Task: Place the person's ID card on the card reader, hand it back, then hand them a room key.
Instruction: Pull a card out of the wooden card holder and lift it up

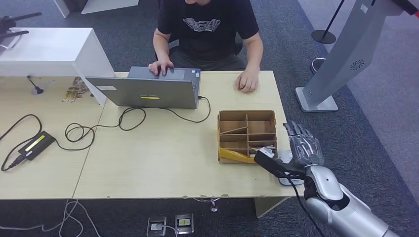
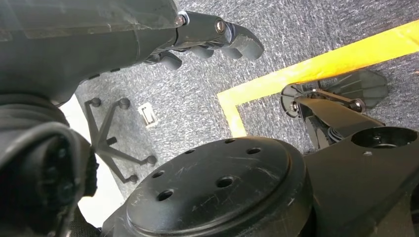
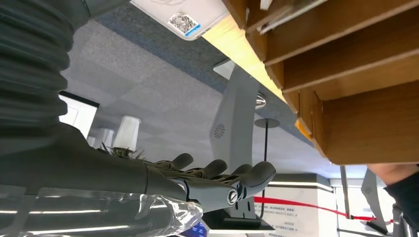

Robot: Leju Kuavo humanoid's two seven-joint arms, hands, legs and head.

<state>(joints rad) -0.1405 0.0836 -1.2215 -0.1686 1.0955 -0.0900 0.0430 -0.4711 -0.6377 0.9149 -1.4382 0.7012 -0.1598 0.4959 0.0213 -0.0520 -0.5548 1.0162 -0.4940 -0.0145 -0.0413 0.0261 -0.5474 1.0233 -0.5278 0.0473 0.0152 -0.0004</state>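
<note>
The right hand (image 1: 302, 145) is held flat at the table's (image 1: 163, 163) right edge, its fingers (image 1: 296, 132) stretched out and slightly spread, with nothing held in them. In the right wrist view the fingers (image 3: 247, 177) are seen extended side by side in open air. Just beside the thumb a white card reader (image 1: 285, 159) is seen on the table, partly hidden by the hand; whether a card lies on it cannot be told. Just beyond the reader, a cardboard box (image 1: 247, 136) with dividers is set, with pale cards (image 1: 263, 149) in its nearest compartment. Well ahead of the fingertips, a person's hand (image 1: 247, 80) is rested on the table. Another is laid on a laptop (image 1: 150, 89). The left hand (image 2: 207, 34) hangs over carpet, fingers open, nothing held.
</note>
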